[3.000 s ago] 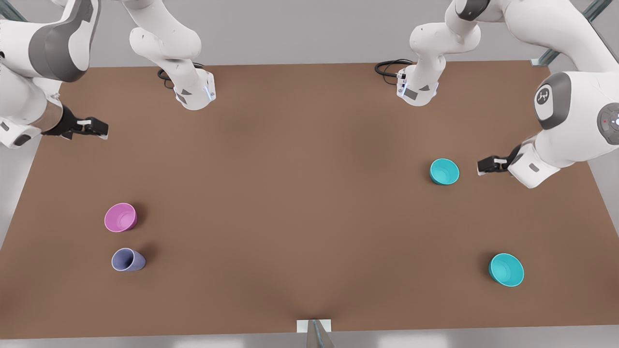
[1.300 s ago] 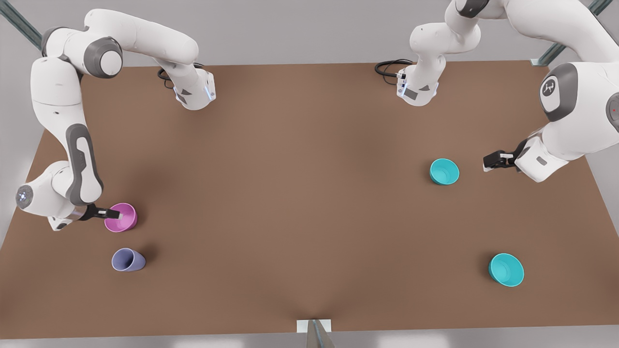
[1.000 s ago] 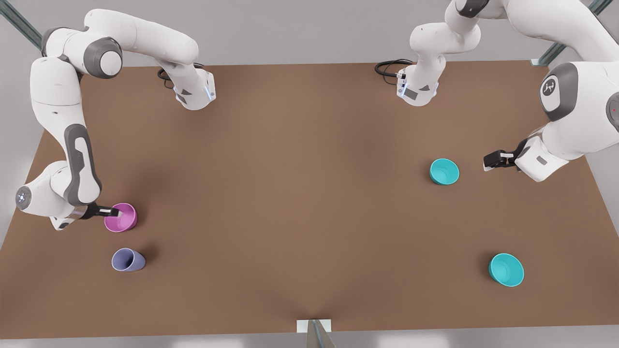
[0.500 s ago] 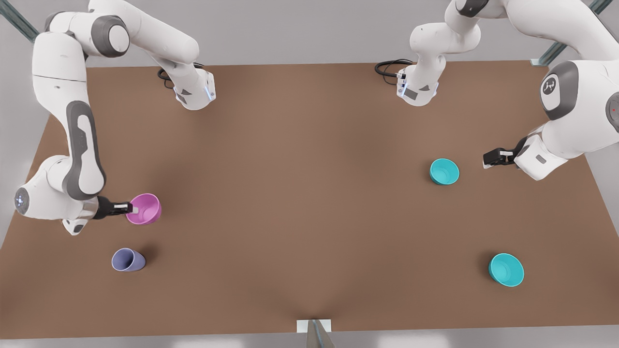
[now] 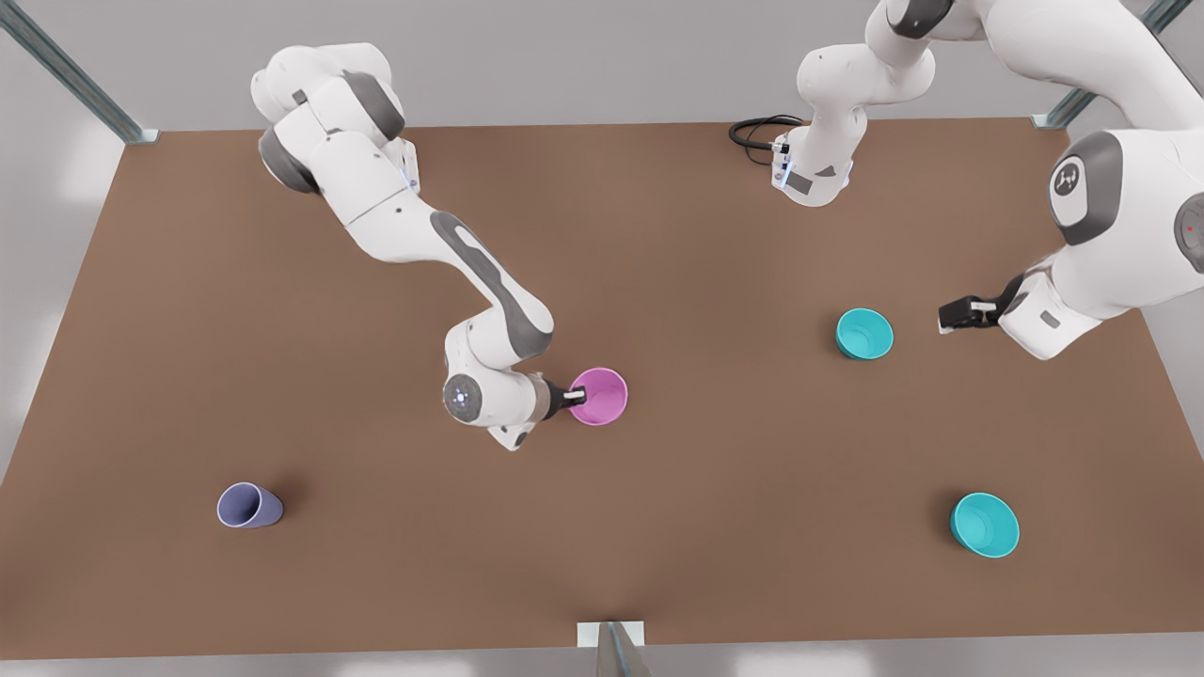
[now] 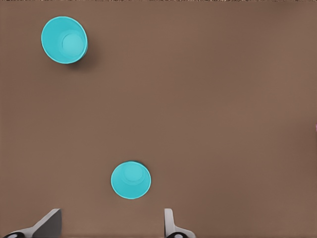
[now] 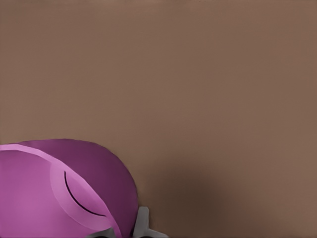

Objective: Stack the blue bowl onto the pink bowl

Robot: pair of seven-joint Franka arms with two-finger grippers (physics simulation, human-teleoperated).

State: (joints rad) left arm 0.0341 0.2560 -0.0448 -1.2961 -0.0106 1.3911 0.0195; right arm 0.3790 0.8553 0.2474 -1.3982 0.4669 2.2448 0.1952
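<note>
The pink bowl (image 5: 602,397) hangs near the middle of the table, and my right gripper (image 5: 576,397) is shut on its rim from the front view's left. In the right wrist view the pink bowl (image 7: 64,191) is close up, with one wall pinched in my right gripper (image 7: 126,232). The blue bowl (image 5: 864,334) stands upright toward the front view's right. My left gripper (image 5: 945,317) hovers open just to that bowl's right. In the left wrist view the blue bowl (image 6: 131,180) lies just ahead of my left gripper (image 6: 111,230).
A slightly wider teal bowl (image 5: 985,525) (image 6: 64,39) stands at the front view's lower right. A lavender cup (image 5: 249,506) stands upright at the lower left. The brown table (image 5: 602,235) stretches between the two arm bases at the back.
My right gripper closed on the pink bowl and carried it from the front view's left to the table's middle. The left gripper has stayed open beside the blue bowl.
</note>
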